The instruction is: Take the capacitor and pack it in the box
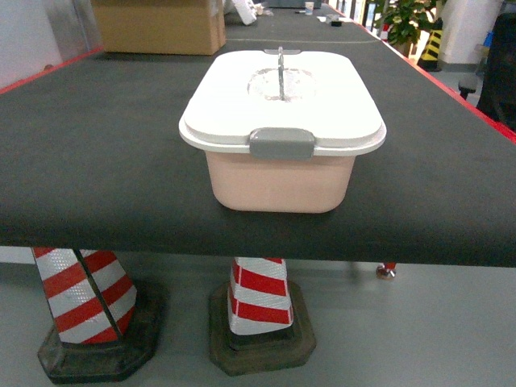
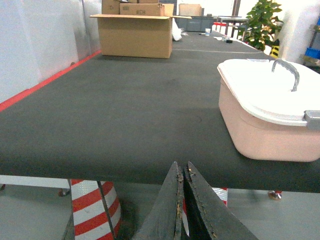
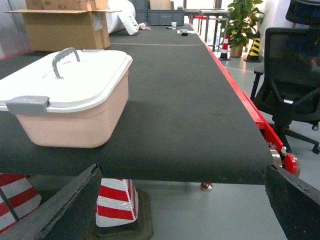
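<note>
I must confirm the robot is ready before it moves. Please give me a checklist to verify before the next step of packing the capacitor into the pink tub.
1. Salmon-pink plastic tub stands on the black table: ok.
2. White lid removed: not ok; it sits on the tub, its grey front clip down.
3. Capacitor located: not ok, none visible in any view.
4. Left gripper open to grasp: not ok, shut and empty.
5. Right gripper open: ok, empty.
6. Both grippers short of the table edge: ok.
</note>
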